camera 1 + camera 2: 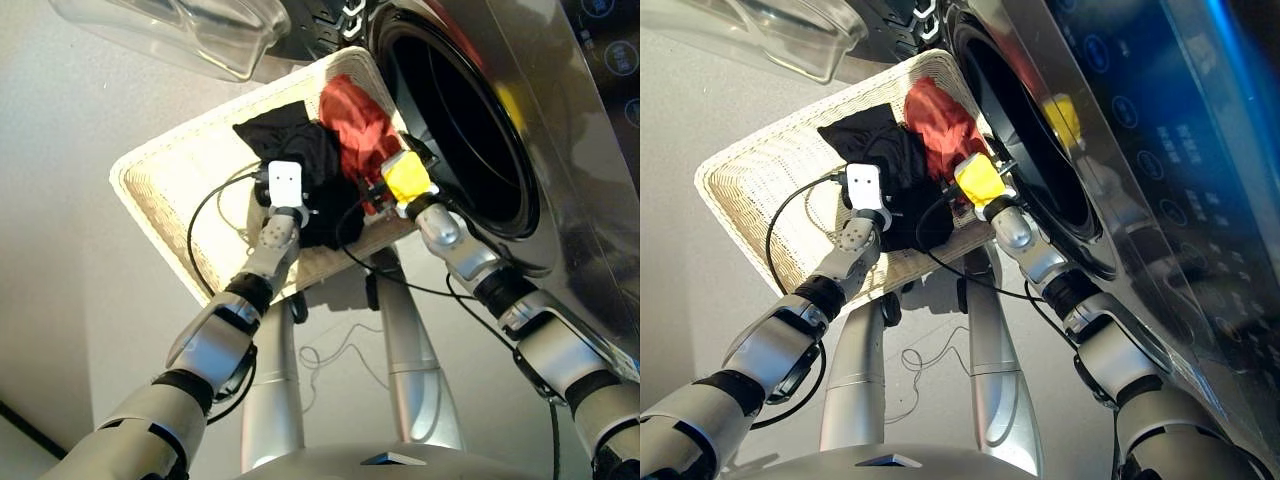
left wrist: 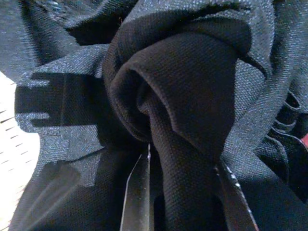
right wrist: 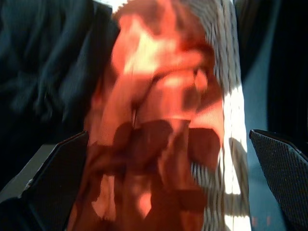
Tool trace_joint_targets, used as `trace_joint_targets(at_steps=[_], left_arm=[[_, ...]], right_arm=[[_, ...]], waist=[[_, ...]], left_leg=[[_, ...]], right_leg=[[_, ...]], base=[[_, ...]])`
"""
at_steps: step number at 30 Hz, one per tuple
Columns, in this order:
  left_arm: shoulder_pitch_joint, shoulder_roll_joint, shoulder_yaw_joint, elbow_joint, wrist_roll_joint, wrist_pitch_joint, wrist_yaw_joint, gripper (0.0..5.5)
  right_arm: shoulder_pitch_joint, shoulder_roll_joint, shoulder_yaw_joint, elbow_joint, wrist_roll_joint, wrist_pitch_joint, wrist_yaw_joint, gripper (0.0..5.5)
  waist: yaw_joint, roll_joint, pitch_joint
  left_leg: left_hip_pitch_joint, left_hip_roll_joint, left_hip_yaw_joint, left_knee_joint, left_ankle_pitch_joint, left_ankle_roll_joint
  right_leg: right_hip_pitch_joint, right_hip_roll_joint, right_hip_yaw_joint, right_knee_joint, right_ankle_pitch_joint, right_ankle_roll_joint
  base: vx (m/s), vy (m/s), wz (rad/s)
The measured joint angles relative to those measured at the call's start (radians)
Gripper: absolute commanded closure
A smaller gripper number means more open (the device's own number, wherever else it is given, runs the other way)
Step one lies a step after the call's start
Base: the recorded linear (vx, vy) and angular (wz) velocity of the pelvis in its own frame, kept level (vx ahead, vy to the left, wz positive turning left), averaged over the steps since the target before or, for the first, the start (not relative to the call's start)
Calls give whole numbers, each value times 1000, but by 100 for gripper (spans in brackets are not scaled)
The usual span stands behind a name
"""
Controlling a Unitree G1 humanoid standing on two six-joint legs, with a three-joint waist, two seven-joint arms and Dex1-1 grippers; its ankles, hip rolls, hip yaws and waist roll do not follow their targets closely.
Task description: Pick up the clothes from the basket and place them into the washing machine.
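Observation:
The cream-white basket (image 1: 170, 165) lies beside the washing machine's round drum mouth (image 1: 460, 120). In it are a black garment (image 1: 290, 140), bluish navy cloth (image 2: 72, 67) around it, and a coral-red garment (image 1: 352, 118) at the end nearest the drum. My left gripper (image 2: 182, 159) is down in the dark pile, shut on a rolled fold of the black garment. My right gripper (image 3: 168, 134) hovers just over the coral-red garment (image 3: 159, 96), open, its fingers (image 3: 53, 183) spread wide on either side of the cloth.
The machine's door with its clear glass bowl (image 1: 190, 30) stands swung open beyond the basket's far end. Black cables (image 1: 200, 215) loop over the basket's bare wicker. The machine's dark control panel (image 1: 1140, 130) runs along the right.

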Motion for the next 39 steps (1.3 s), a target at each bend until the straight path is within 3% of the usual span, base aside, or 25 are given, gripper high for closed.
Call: trace_joint_targets(at_steps=[4, 8, 12, 18, 20, 23, 26, 30, 34, 39], left_arm=[[26, -1, 16, -19, -4, -4, -9, 550], [86, -8, 15, -66, -35, -7, -29, 550], [168, -9, 17, -154, -74, -21, -44, 550], [238, -7, 20, -295, -153, -40, -86, 550], [264, -2, 23, -347, -184, -49, -101, 550], [297, -5, 16, -429, -234, -48, -132, 550], [322, 0, 8, -519, -292, -47, -153, 550], [340, 7, -22, -606, -385, -44, -177, 550], [361, 15, -59, -683, -464, -28, -199, 550], [403, 43, -110, -814, -558, -15, -205, 550]], right_arm=[[38, 2, -6, -16, -29, 0, 1, 0], [90, 5, -7, -16, -59, -1, -1, 0], [138, 5, -1, -14, -145, -2, -5, 0], [144, -32, 58, -14, -365, -1, -24, 0], [131, -40, 87, -13, -433, -1, -23, 0], [117, -65, 141, -12, -532, 0, -22, 0], [103, -66, 175, -12, -613, 1, -24, 0], [84, -42, 193, -8, -655, 2, -26, 0], [55, -5, 200, 15, -696, 13, -49, 0], [22, 42, 160, 84, -738, 57, -140, 0]], waist=[[0, -1, -1], [1, -5, 1], [12, -8, 3], [56, -9, 3], [73, -9, 3], [89, -9, 3], [89, -8, 3], [114, -6, 1], [117, -5, 1], [153, 12, -10]], left_leg=[[18, 0, -2, -7, 0, 0], [117, -14, -3, -82, 23, 3], [246, -36, -10, -191, 57, 2], [403, -62, -31, -333, 110, -3], [436, -62, -31, -358, 116, -3], [496, -70, -38, -393, 125, -1], [523, -78, -58, -409, 135, -1], [537, -85, -60, -421, 144, 2], [543, -91, -63, -432, 156, 3], [545, -94, -71, -432, 161, 3]], right_leg=[[22, -2, -5, -3, 1, -1], [108, -24, -10, -41, 3, -3], [224, -56, -42, -105, 8, -8], [362, -77, -72, -181, 15, -18], [392, -79, -78, -194, 15, -19], [442, -91, -104, -202, 8, -23], [478, -93, -125, -212, -2, -13], [485, -106, -126, -211, 3, -21], [489, -108, -133, -208, 3, -21], [493, -114, -141, -204, 3, -21]], base=[[0, 0, 0], [0, 0, 0], [0, 0, 0], [0, 0, 0], [0, 0, 0], [-70, -6, 53], [-39, -8, 106], [0, 0, 0], [0, 0, 0], [0, 0, 0]])
